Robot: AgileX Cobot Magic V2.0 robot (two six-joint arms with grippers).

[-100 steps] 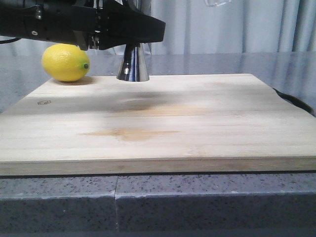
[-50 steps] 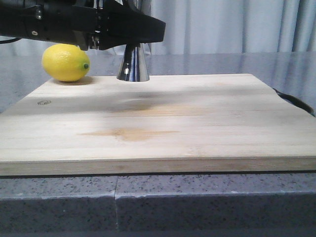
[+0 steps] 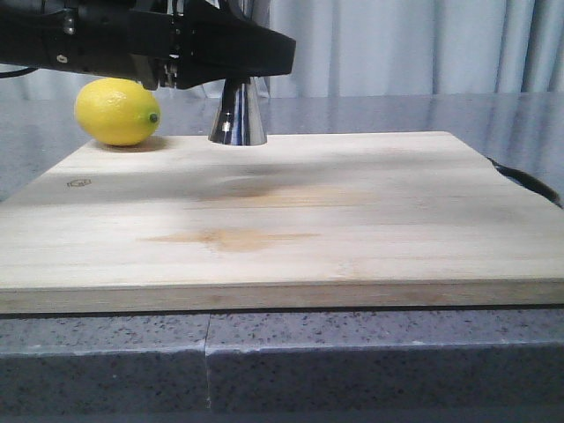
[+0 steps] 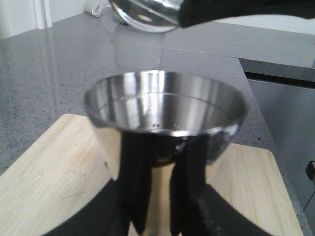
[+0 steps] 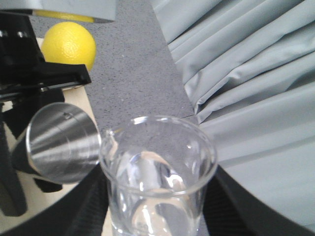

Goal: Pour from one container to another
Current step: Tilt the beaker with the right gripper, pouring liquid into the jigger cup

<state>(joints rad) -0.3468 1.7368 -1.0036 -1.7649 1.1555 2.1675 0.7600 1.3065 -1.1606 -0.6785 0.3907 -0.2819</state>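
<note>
Grey curtains hang behind my surface (image 3: pixel 370 113). Upper left, my left hand (image 4: pixel 160 162) pinches the slick steel jigger (image 3: pixel 237 113) at its waist above the cutting board (image 3: pixel 352 220); my right hand (image 5: pixel 152 221) clamps the fragile glass beaker (image 5: pixel 157 172), low on its wall.

The front camera sits low at the bench edge, looking forward across the wooden cutting board (image 3: pixel 282 220) toward the curtain (image 3: pixel 414 44). The left wrist camera looks close-up into the steel jigger (image 4: pixel 165 123) above the board. The right wrist camera looks down from above the board's far edge, sharing jigger and lemon (image 5: pixel 69 44).
</note>
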